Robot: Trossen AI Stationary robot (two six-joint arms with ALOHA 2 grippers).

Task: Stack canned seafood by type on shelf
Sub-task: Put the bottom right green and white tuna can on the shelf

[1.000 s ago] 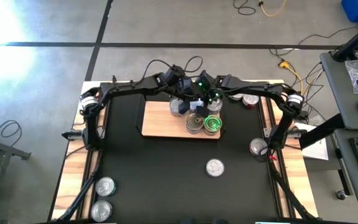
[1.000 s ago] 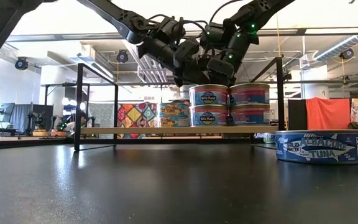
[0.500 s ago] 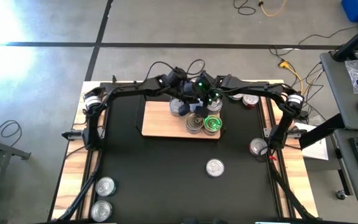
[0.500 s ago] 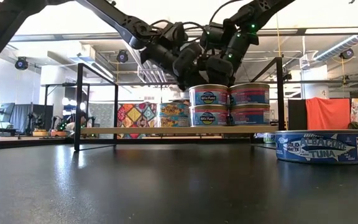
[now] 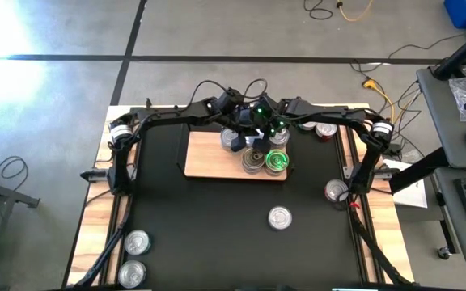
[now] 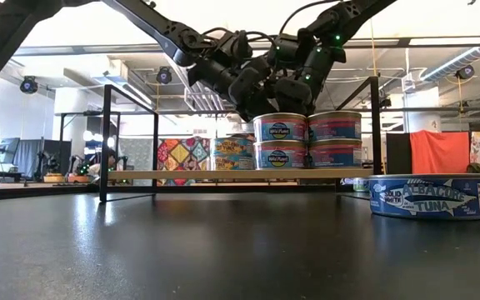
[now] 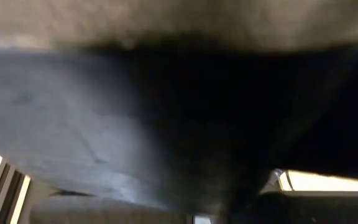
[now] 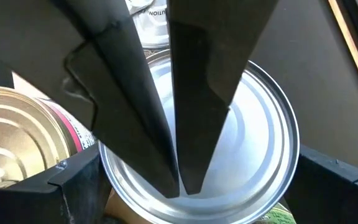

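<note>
**Kid:** Where are the two arms?

**Me:** Both reach in over the shelf (image 5: 217, 162), the light wood board at the back of the black mat (image 5: 217, 226). The left tool (image 6: 252, 93) and the right tool (image 6: 294, 93) hang close together just above the stacked cans.

**Kid:** Is the right tool holding a can?

**Me:** Yes. Its two dark fingers (image 8: 204, 93) are wide apart, one on each side of the can. The can has a shiny silver top (image 8: 260, 137), and it is between them.

**Kid:** And the left tool?

**Me:** I cannot tell if it is open or closed. Its own camera only sees something dark and blurry very close up.

**Kid:** Where are the cans?

**Me:** On the shelf there is a stack of two blue cans (image 6: 279, 142), and touching it a stack of two pink cans (image 6: 334, 140). Beside them, farther back, is another stack with yellow labels (image 6: 234, 152). A tuna can (image 6: 427, 197) sits alone on the mat. Two more cans (image 5: 135, 257) wait at the near left corner of the surface. One red can (image 5: 336, 191) sits by the right edge, and one (image 5: 325, 130) lies behind the shelf on the right
</note>
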